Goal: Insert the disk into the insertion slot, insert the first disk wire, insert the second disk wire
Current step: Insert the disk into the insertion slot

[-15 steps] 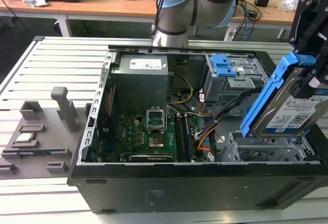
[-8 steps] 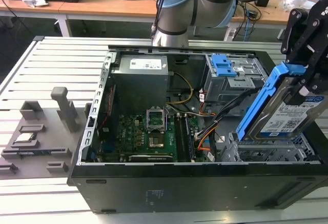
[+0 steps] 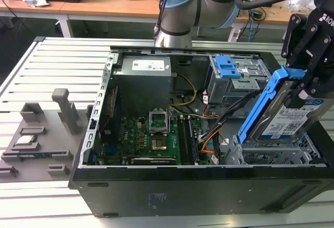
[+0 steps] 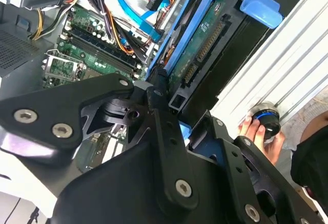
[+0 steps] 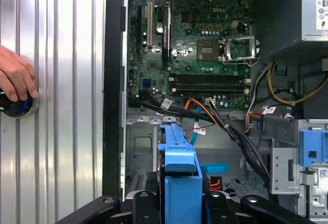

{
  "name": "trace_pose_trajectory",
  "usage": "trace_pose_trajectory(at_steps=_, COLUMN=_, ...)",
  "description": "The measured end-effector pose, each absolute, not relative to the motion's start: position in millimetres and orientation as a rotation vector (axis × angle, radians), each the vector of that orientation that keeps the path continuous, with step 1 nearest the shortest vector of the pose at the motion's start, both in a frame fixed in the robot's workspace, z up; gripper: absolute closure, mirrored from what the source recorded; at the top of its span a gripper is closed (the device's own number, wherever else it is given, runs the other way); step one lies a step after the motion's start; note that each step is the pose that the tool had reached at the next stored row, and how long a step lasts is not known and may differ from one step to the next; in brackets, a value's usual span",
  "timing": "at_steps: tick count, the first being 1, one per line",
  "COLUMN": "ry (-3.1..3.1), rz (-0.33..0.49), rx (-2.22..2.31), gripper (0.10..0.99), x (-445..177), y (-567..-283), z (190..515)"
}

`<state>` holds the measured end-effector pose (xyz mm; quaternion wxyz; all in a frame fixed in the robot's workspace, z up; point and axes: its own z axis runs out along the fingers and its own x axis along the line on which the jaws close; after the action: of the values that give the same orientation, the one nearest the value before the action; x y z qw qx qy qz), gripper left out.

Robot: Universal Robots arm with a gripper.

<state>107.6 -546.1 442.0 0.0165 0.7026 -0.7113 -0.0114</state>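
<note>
Scene: An open black computer case (image 3: pixel 156 186) lay on its side on a ribbed metal table (image 3: pixel 47 61), with its green motherboard (image 3: pixel 151 134) exposed.
Gripper: The black gripper (image 3: pixel 301 84) was clamped onto the upper end of the disk's blue carrier frame, at the exterior view's right. In the second wrist view, its fingers (image 4: pixel 159 111) pressed the frame from both sides.
Disk: The disk (image 3: pixel 288 119) hung tilted with its white label facing outward. Its raised end was in the gripper and its lower end was down at the top of the insertion slot (image 3: pixel 271 155), so it was not lying flat inside.
Slot: The low grey perforated cage sat in the case's near corner at the exterior view's right, in front of the taller cage (image 3: pixel 235 76) with its blue latch.
Cables: Orange and black cables (image 3: pixel 211 131) ran loose between the motherboard and the slot.
Person: A hand (image 5: pixel 15 75) rested on a round button (image 5: pixel 13 106) on the table, outside the case and well apart from the disk.
</note>
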Motion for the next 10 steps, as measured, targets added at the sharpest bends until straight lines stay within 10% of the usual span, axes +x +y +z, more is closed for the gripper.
trace_pose_trajectory(at_steps=10, ry=-2.208, rz=-0.025, rx=2.179, gripper=0.722, x=108, y=-546, z=431)
